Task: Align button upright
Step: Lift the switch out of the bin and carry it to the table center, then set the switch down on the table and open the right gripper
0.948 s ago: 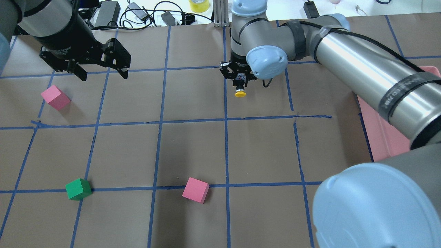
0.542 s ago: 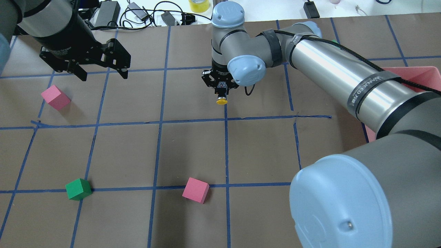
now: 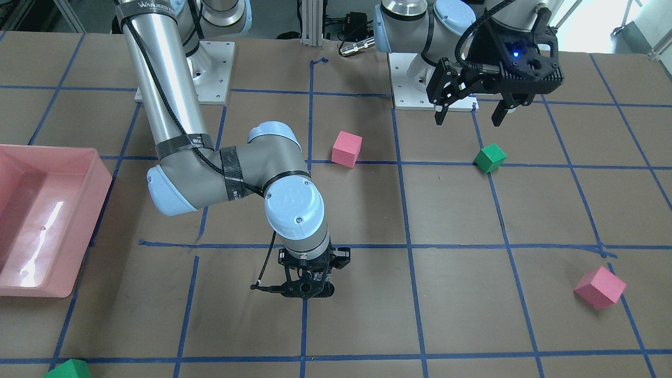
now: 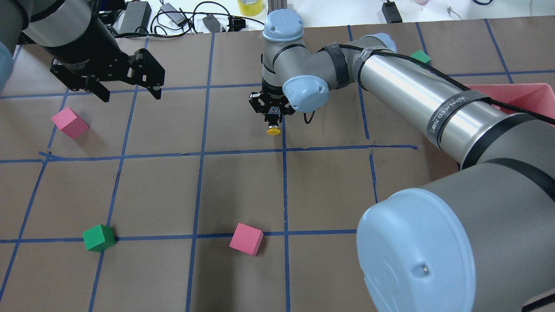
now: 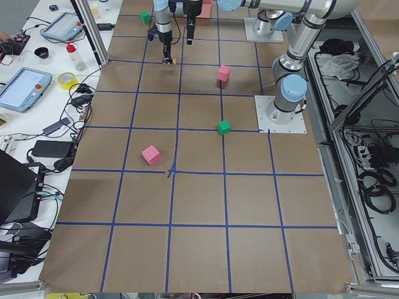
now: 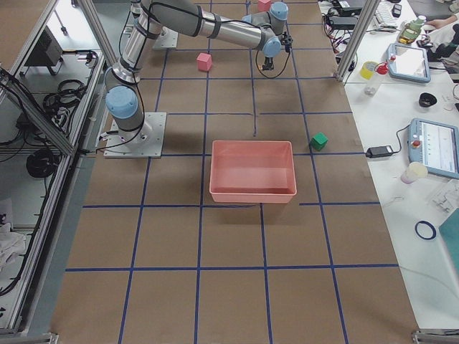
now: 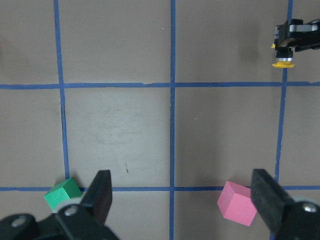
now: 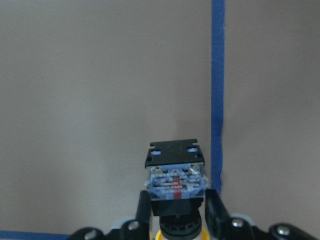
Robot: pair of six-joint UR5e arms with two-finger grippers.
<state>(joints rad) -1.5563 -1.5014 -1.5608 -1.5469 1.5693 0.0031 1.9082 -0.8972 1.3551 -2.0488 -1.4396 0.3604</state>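
From my console, the table (image 4: 243, 190) is covered in brown paper crossed by a grid of blue tape lines. The right gripper (image 4: 272, 123) hangs low over the far-centre of the table, its two fingers (image 8: 145, 210) clamped on the small push-button with yellow cap, black body and grey-white contact block (image 4: 273, 130). The button sits just beside a blue tape line. Its cap points toward the robot's side and the contact block (image 8: 175, 182) toward the far edge. I cannot tell whether it touches the paper.

The left gripper (image 4: 130, 95) hovers over its own side of the table with its jaws spread wide and nothing between them.

Loose on the paper lie a pink foam cube (image 4: 246, 239) near the robot, a second pink cube (image 4: 69, 122) at the far left, a green cube (image 4: 99, 238) and another green cube (image 4: 419, 56) at the far edge. A shallow pink plastic tray (image 6: 251, 193) rests at the right arm's side.

Beyond the table, a white bench carries a yellow tape roll (image 4: 250, 6), black cables and a grey touchscreen pendant (image 6: 437, 147).
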